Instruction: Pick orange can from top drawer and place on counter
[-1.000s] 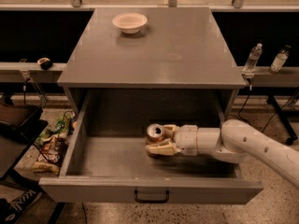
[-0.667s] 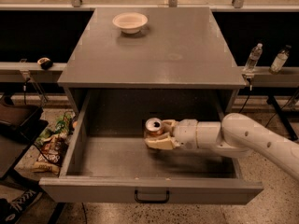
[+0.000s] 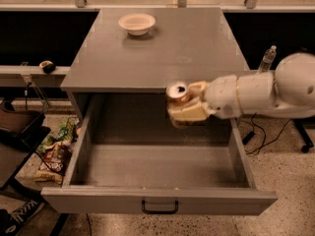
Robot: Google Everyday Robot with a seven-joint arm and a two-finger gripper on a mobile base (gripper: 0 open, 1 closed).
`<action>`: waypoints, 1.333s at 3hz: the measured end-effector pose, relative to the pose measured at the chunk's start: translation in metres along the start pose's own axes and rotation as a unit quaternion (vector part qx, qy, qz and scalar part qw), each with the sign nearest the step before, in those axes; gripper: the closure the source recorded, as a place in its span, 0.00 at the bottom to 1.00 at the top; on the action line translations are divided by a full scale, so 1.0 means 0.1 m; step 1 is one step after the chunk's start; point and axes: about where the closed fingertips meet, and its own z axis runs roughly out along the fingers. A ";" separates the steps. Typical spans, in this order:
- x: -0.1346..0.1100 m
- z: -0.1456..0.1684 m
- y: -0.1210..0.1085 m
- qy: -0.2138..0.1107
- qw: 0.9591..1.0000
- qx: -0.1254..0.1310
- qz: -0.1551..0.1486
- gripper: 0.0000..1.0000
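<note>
Here, the white bowl [image 3: 137, 22] sits toward the counter's [image 3: 172, 53] back left, the top drawer [image 3: 157, 201] stands pulled out below the counter's front edge, and at that edge the gripper [image 3: 182, 103] clamps the orange can [image 3: 177, 91] aloft.

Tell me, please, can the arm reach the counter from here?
Probably yes: the claw, gripping the can, hangs over the drawer right at the counter front edge; nothing blocks it.
</note>
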 end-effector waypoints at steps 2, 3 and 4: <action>-0.79 -0.70 -1.08 -0.001 0.992 0.123 0.037 1.00; -0.80 -0.68 -1.75 0.000 0.977 0.200 0.076 1.00; -0.52 -0.50 -2.23 -0.019 0.964 0.236 0.121 1.00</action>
